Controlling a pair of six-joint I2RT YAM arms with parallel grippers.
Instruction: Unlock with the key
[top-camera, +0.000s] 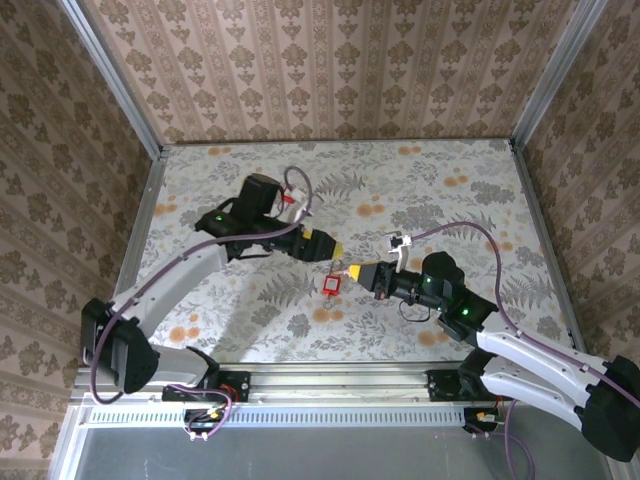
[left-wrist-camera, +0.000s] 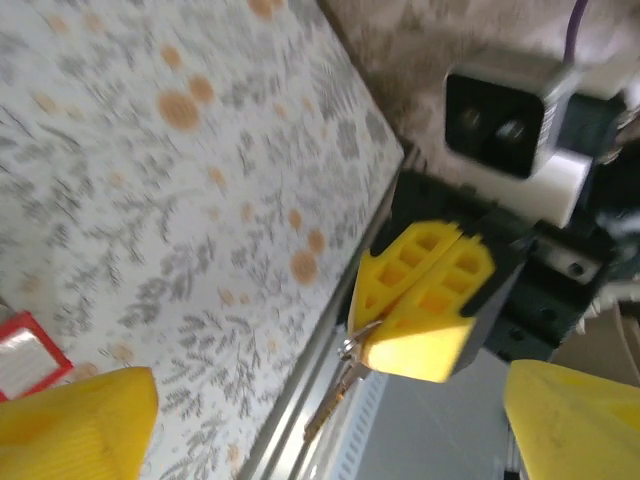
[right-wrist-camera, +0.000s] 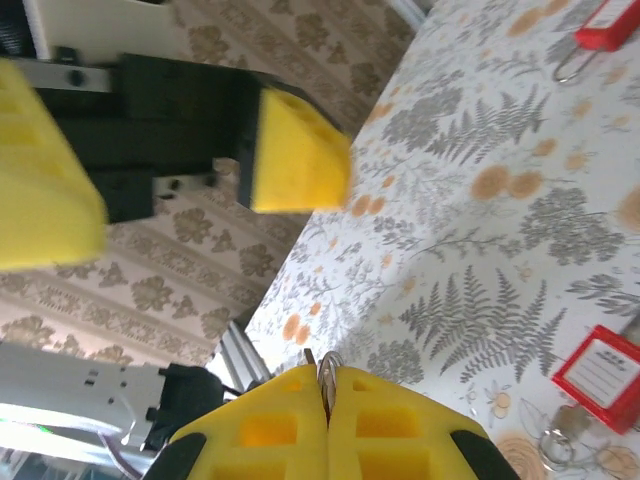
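**Key in the right hand, lock waiting below**

The right hand (right-wrist-camera: 326, 395) is clamped tight on the key (left-wrist-camera: 338, 392). The key sticks out past the end of the hand, up in the air over the middle of the table (top-camera: 450, 190). The left hand (top-camera: 327, 247) is just beside it, to the left. It is spread wide apart, with nothing in it. A red lock (top-camera: 331, 285) lies flat on the table, close under the two hands. A far lock (right-wrist-camera: 610, 22), red too, lies well away from them.

I think the step now is getting the key to the red lock. First, the left hand has to take the key from the right hand; then the key tip has to find the little keyhole, which I cannot see. The lock lies loose, so it may slide when pushed. The right hand could hold it down. The key is tiny and thin, so the move should be slow and well aimed, and then comes a turn.
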